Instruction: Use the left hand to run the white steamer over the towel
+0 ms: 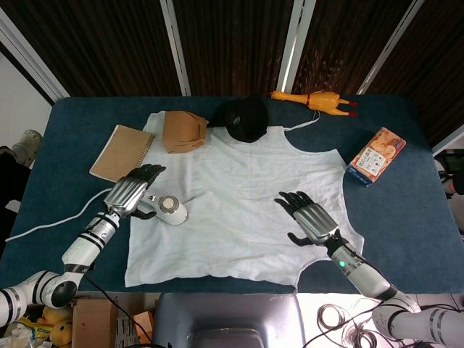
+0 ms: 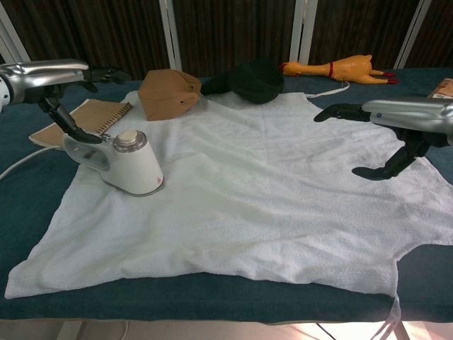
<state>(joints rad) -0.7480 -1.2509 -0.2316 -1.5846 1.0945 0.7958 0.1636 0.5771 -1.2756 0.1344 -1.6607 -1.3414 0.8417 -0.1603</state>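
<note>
The white steamer (image 1: 172, 210) (image 2: 124, 163) stands upright on the left part of the white towel (image 1: 246, 210) (image 2: 262, 191), which lies spread flat on the blue table (image 1: 406, 217). My left hand (image 1: 134, 190) (image 2: 56, 74) hovers just left of and above the steamer's handle with its fingers stretched out flat. Its thumb reaches down near the handle's end, and nothing is gripped. My right hand (image 1: 308, 215) (image 2: 396, 117) floats open over the towel's right side, palm down, holding nothing.
A tan notebook lies at the towel's left edge, a brown pouch (image 1: 180, 132) and a black cap (image 1: 243, 118) at its back edge, and a yellow rubber chicken (image 1: 313, 100) behind it. An orange box (image 1: 375, 156) sits at the right. The steamer's white cord (image 1: 51, 221) trails left off the table.
</note>
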